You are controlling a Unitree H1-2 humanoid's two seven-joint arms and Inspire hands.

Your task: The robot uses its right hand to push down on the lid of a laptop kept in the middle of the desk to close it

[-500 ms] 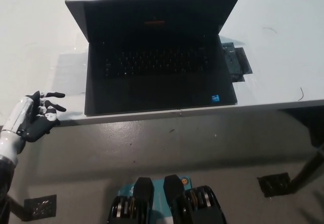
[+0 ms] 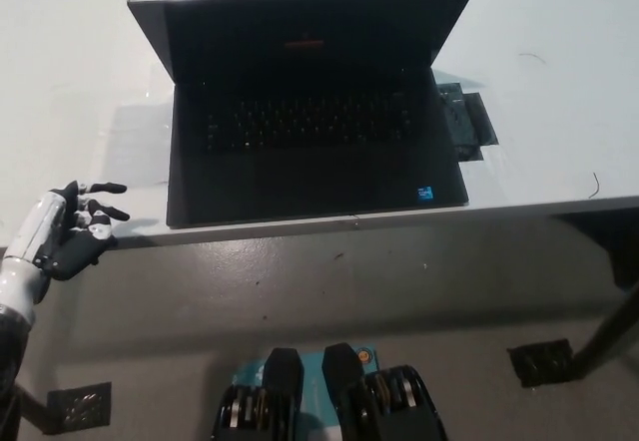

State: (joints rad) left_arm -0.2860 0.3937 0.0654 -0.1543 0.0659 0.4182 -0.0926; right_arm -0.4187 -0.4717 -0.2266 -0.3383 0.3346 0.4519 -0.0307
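**Still open: laptop on the desk, lid up**

Squarely on the white desk (image 2: pixel 559 82) sits the laptop (image 2: pixel 310 167), its front edge just behind the desk's near edge. Its long axis runs left to right across the head view, parallel to that edge. The hinge is on the far side and the keyboard faces the robot. The lid (image 2: pixel 305 27) stands raised behind the base and leans away, its top edge wider in the picture than the base and reaching past it on both sides.

The laptop is black all over. The screen is dark, with a faint reddish smear near its upper middle. The keys show only as dim rows. A small blue sticker (image 2: pixel 426 194) sits on the palm rest at the laptop's near right corner.

Just right of the laptop, touching or nearly touching its edge, lies a small dark flat thing (image 2: pixel 467 127); what it is I cannot tell.

The left hand (image 2: pixel 72 229) hangs left of the laptop, at the desk's near edge, empty, fingers loosely spread and slightly curled. The right hand is out of the picture.
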